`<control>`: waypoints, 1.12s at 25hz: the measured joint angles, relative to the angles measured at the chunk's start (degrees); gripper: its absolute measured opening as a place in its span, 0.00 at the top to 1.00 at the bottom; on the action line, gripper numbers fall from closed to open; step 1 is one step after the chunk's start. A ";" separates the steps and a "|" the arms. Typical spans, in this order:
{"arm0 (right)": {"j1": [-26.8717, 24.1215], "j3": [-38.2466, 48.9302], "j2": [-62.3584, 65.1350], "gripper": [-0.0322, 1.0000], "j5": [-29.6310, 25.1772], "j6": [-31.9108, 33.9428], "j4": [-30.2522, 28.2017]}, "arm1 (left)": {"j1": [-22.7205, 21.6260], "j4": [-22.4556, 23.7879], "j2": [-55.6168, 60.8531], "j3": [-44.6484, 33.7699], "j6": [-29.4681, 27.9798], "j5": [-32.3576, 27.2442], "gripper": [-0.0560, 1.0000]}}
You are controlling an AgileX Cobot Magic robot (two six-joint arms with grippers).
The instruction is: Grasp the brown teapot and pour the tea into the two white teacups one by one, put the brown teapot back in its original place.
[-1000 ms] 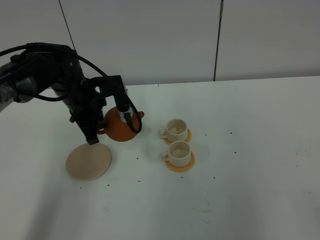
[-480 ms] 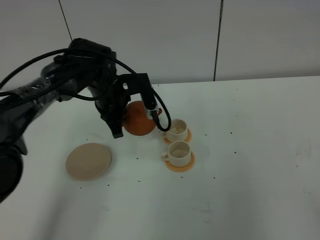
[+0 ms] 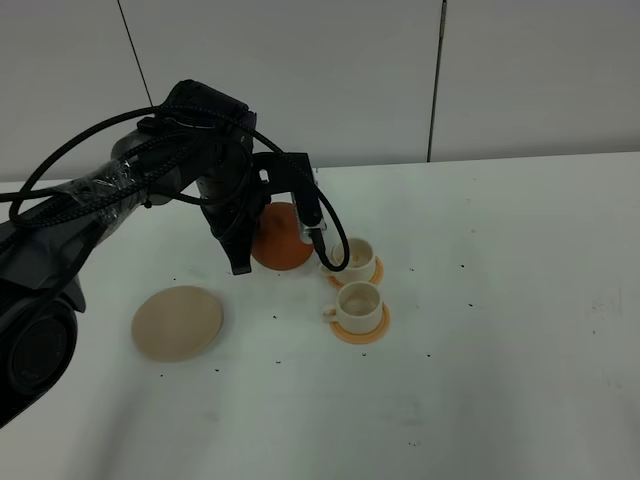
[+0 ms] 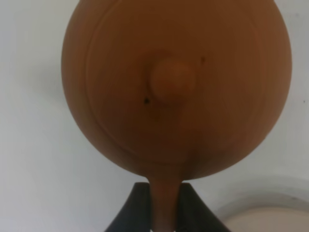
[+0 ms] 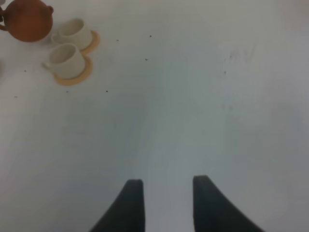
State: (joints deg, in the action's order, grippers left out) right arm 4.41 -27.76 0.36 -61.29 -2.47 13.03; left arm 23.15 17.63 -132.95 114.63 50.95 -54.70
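Teapot (image 3: 281, 241) is hanging in the left fingers (image 4: 135, 215), off its plate (image 3: 177, 322) and just left of the far cup (image 3: 352, 258). In the left wrist view, the two dark fingers are clenching the loop handle between them, and the round lid with its knob is facing the camera and filling most of the picture. From the high camera, the black arm is reaching in from the left and bending down over the teapot, and its wrist parts and cable are covering the teapot's right side, so I cannot tell whether the spout is over the far cup or whether the teapot is tilting. The plate is lying bare on the tabletop (image 3: 500, 300), to the near left of the teapot and apart from it. The near cup (image 3: 360, 302) is sitting just in front of the far cup, each standing upright on its own orange coaster (image 3: 364, 331), with the small side handles pointing left. The right fingers (image 5: 128, 208) are spreading apart with nothing between them, hanging above bare tabletop well away from the cups. In the right wrist view, the teapot (image 5: 29, 21) and both cups are showing small at the far left corner, with the teapot beside the far cup (image 5: 75, 29).
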 joint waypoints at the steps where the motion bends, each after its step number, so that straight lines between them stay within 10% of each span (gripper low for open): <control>1: 0.00 0.00 0.00 0.74 0.00 0.00 0.00 | 0.00 0.00 0.00 0.00 0.11 0.39 0.78; 28: 0.00 0.00 0.00 0.74 0.00 0.00 0.00 | 1.66 3.67 0.00 0.00 9.66 5.10 0.78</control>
State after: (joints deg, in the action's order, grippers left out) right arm 4.41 -27.76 0.36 -61.29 -2.47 13.03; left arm 24.80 21.30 -132.95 114.63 60.61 -49.60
